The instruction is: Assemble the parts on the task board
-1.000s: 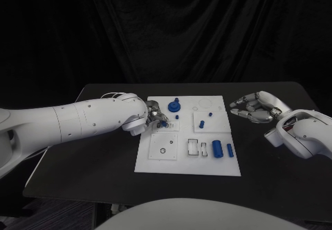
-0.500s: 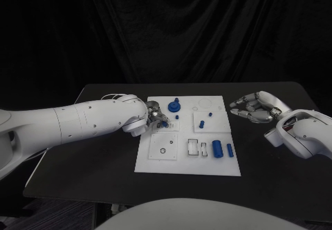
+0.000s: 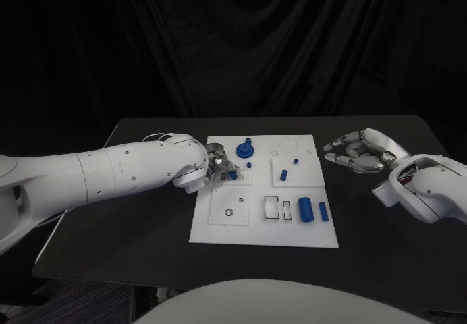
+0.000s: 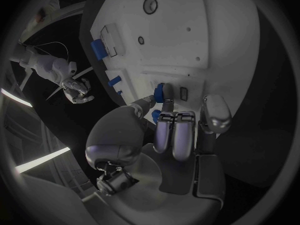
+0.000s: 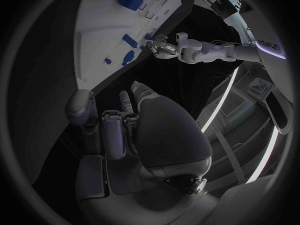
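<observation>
Parts lie on the board point(image 3: 219, 226) in the middle of the table point(image 3: 117, 229). One small blue part point(image 3: 231, 175) sits between the fingertips of the left hand point(image 3: 219, 164), which pinches it over the small white plate on the board's left side; the left wrist view shows the fingers point(image 4: 167, 116) closed around it. A blue knob point(image 3: 244, 149) stands just beyond that hand. The right hand point(image 3: 360, 152) hovers beside the board's opposite edge, fingers curled in and holding nothing.

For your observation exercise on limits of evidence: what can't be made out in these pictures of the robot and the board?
- Head view: the left robot hand covers its blue part; whether it sits in the white board is hidden.
- Left wrist view: fingers block that part's base.
- Right wrist view: the right robot hand has its fingertips in shadow.
</observation>
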`<action>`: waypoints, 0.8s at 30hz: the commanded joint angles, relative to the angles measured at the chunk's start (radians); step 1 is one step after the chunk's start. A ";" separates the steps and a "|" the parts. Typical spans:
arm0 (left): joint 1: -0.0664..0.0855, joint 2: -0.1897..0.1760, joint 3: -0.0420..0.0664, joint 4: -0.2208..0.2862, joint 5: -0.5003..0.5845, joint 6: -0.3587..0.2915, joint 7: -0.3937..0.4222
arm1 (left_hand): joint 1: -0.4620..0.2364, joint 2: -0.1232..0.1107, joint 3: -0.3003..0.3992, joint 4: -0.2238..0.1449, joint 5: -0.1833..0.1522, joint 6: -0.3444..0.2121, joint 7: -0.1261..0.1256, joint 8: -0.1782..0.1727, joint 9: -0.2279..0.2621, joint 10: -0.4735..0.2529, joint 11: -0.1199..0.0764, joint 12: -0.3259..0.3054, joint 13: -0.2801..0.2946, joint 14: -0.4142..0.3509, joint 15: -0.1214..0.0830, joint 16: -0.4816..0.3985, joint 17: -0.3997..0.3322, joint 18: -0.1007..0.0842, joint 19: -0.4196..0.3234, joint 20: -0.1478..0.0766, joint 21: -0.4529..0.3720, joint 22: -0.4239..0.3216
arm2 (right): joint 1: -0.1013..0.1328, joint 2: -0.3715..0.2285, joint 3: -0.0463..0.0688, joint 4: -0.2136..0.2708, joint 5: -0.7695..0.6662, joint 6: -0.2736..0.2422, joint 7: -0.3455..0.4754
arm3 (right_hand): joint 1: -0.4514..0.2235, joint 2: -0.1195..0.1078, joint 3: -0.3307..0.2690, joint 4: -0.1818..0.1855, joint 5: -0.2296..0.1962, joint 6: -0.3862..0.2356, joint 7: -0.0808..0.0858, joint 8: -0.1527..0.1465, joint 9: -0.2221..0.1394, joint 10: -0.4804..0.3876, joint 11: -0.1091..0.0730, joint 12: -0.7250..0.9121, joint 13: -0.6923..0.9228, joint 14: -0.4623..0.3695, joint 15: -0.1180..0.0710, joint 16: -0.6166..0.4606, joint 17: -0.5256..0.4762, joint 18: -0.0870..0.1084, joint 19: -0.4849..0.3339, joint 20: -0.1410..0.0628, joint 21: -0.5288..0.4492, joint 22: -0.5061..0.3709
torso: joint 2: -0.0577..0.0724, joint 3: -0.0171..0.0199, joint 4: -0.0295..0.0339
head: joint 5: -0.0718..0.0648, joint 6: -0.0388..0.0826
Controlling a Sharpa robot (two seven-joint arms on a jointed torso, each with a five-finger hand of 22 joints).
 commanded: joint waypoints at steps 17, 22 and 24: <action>-0.009 -0.002 -0.003 -0.003 0.000 0.034 -0.027 | -0.023 -0.017 -0.122 0.075 -0.042 -0.013 0.007 -0.036 -0.011 0.062 0.012 -0.010 0.223 0.066 0.014 -0.019 0.137 0.017 -0.012 0.002 -0.026 -0.007 | -0.003 -0.002 0.001 0.000 0.001 0.008 -0.017 | 0.004 -0.001 0.004 0.002 0.004 -0.003 0.005 0.000 -0.002 0.030 0.005 -0.005 0.192 0.050 0.008 -0.004 0.130 0.003 -0.009 0.000 -0.004 0.125 | 0.000 -0.0003 -0.0004 | 0.001 0.000; -0.009 -0.005 -0.003 -0.002 0.000 0.026 -0.026 | 0.000 -0.008 -0.164 0.091 -0.038 -0.020 0.002 0.003 0.044 0.070 0.009 -0.003 0.231 0.071 0.013 -0.013 0.150 0.016 -0.005 0.002 -0.025 0.004 | -0.003 -0.003 0.001 0.001 0.001 0.009 -0.018 | 0.003 -0.002 0.003 0.002 0.004 -0.003 0.005 0.001 -0.002 0.030 0.005 -0.005 0.192 0.050 0.009 -0.005 0.129 0.003 -0.009 0.001 -0.005 0.125 | 0.000 -0.0002 0.0001 | 0.001 0.000; -0.009 -0.007 -0.003 -0.002 0.000 0.024 -0.024 | 0.009 -0.004 -0.180 0.097 -0.037 -0.018 -0.004 0.031 0.083 0.074 0.005 0.001 0.235 0.075 0.009 -0.008 0.160 0.015 0.002 -0.001 -0.020 0.014 | -0.003 -0.003 0.001 0.001 0.001 0.010 -0.018 | 0.003 -0.002 0.003 0.002 0.004 -0.003 0.005 0.001 -0.002 0.030 0.005 -0.005 0.192 0.050 0.009 -0.005 0.129 0.003 -0.009 0.001 -0.005 0.125 | 0.000 -0.0004 0.0000 | 0.001 0.000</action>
